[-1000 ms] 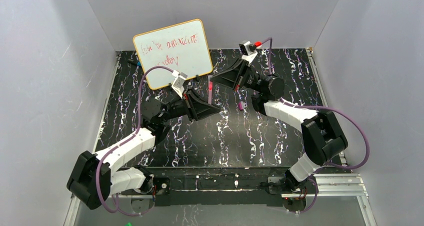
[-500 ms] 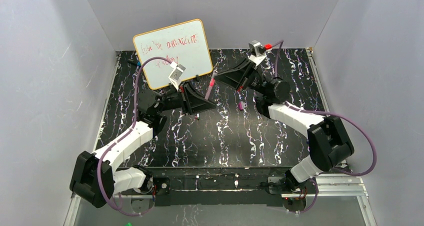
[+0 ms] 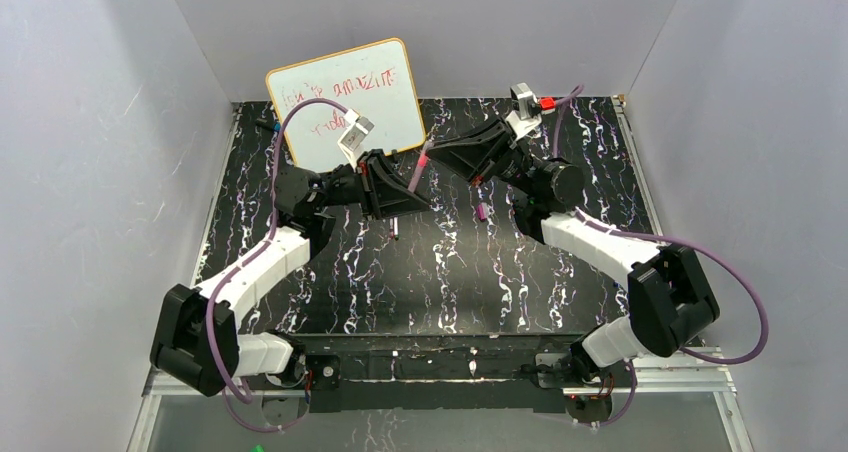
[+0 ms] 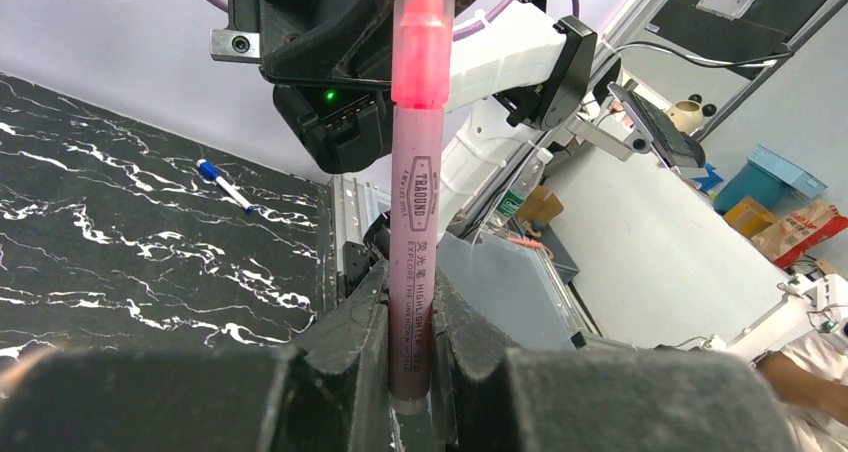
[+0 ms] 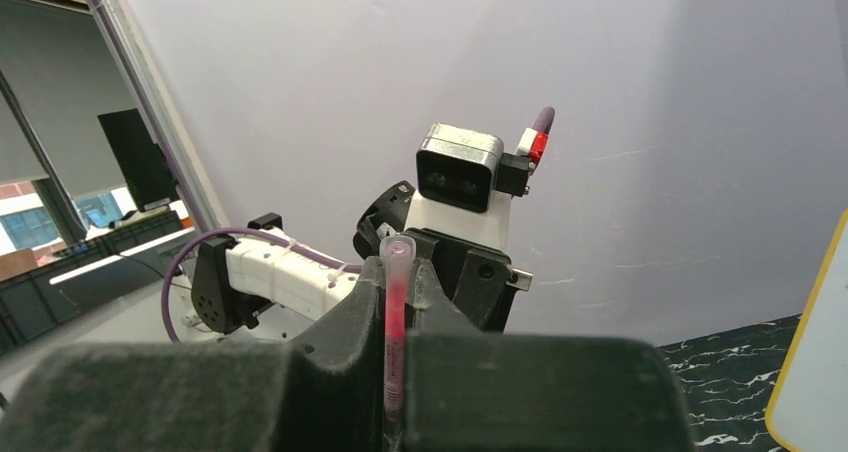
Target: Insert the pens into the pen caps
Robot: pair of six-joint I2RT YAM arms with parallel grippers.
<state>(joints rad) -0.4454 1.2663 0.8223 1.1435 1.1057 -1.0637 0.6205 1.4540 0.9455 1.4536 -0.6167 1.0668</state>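
Observation:
A dusky pink pen (image 4: 413, 262) with printed lettering stands between the jaws of my left gripper (image 4: 412, 317), which is shut on its lower body. Its upper end sits inside a translucent, glowing pink pen cap (image 4: 421, 42). That cap (image 5: 396, 272) is pinched by my shut right gripper (image 5: 397, 287). Seen from above, the pen (image 3: 418, 172) slants between the left gripper (image 3: 410, 194) and the right gripper (image 3: 433, 154), held above the table near the back. A small magenta piece (image 3: 482, 212) lies on the table below the right gripper. I cannot tell whether it is a pen or a cap.
A whiteboard (image 3: 348, 102) with red writing leans at the back left, close behind the left wrist. A tiny dark item (image 3: 393, 230) lies under the left gripper. A white marker with a blue tip (image 4: 225, 184) lies on the black marbled table (image 3: 450, 282).
Both grippers have lifted and shifted toward the back with the pen between them. The pen has gone from near upright to slanted. Neither grip has changed.

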